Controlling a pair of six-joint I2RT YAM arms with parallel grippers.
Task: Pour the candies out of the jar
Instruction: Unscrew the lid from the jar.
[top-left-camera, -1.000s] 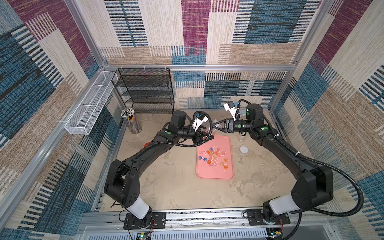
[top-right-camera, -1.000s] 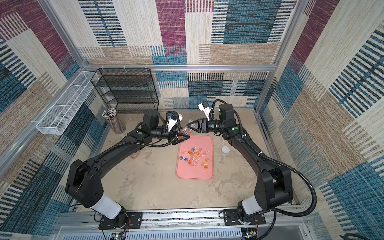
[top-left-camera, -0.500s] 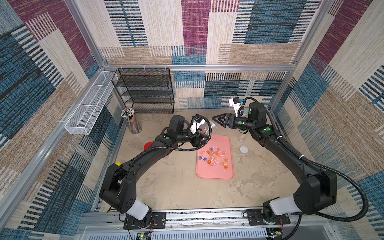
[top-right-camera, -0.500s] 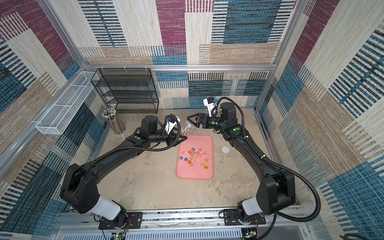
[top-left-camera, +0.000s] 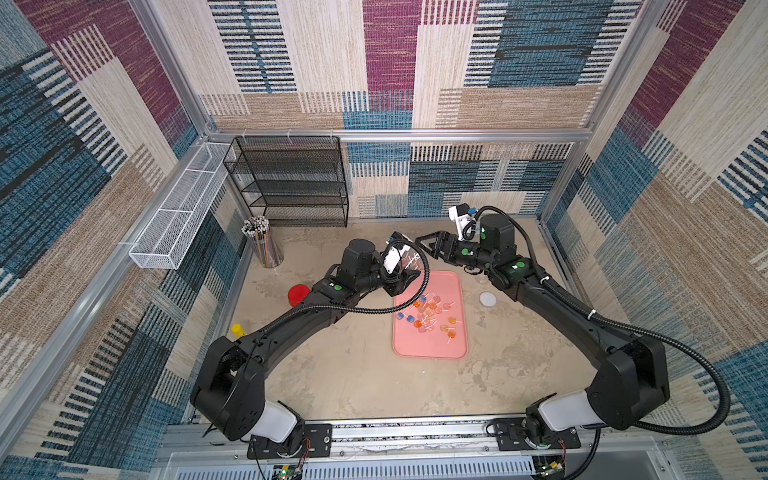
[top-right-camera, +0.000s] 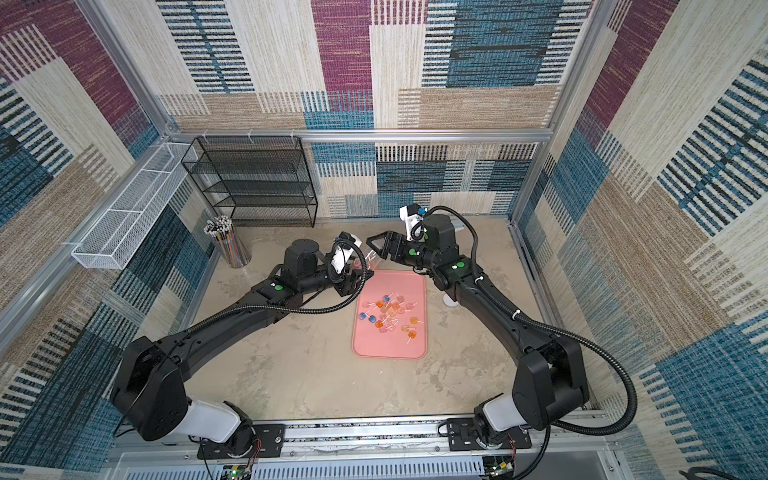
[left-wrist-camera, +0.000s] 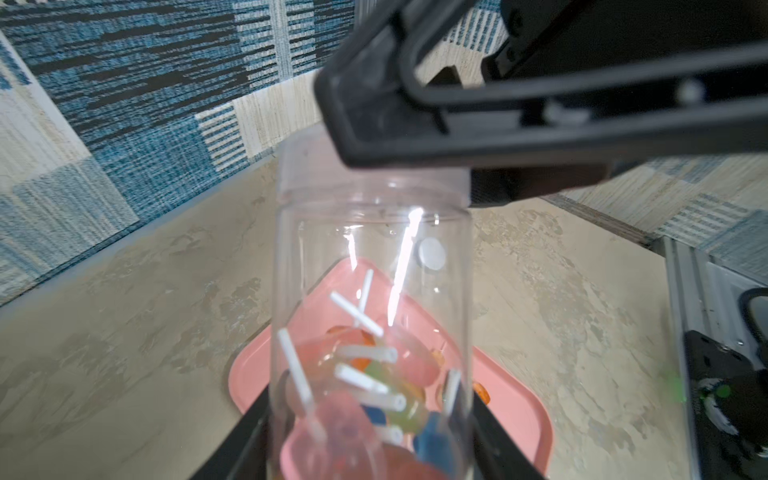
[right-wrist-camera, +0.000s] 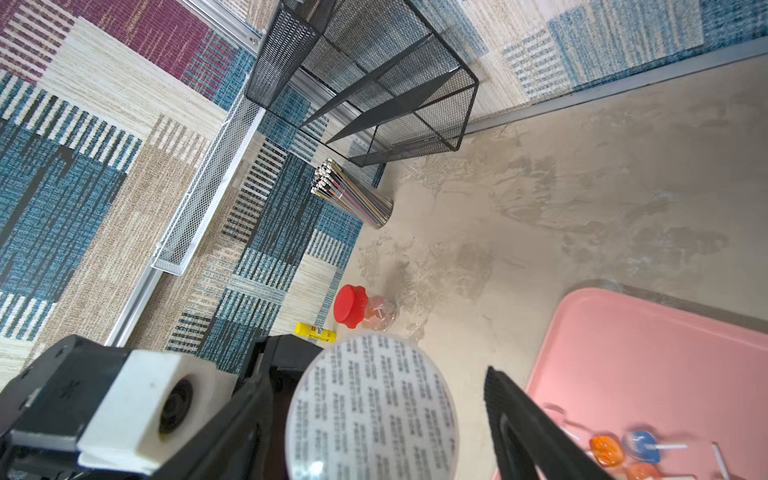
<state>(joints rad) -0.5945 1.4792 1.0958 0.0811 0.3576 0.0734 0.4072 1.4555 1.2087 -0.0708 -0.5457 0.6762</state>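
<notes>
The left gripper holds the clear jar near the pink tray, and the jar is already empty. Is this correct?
Not quite: the jar is not empty. The left wrist view shows several candies inside it. The rest is right: the left gripper holds the clear jar near the pink tray.

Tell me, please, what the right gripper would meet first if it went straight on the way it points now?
Most likely the jar that the left gripper holds: its printed seal faces the right gripper, whose jaws stand open. Whether a finger touches the neck I cannot tell.
</notes>
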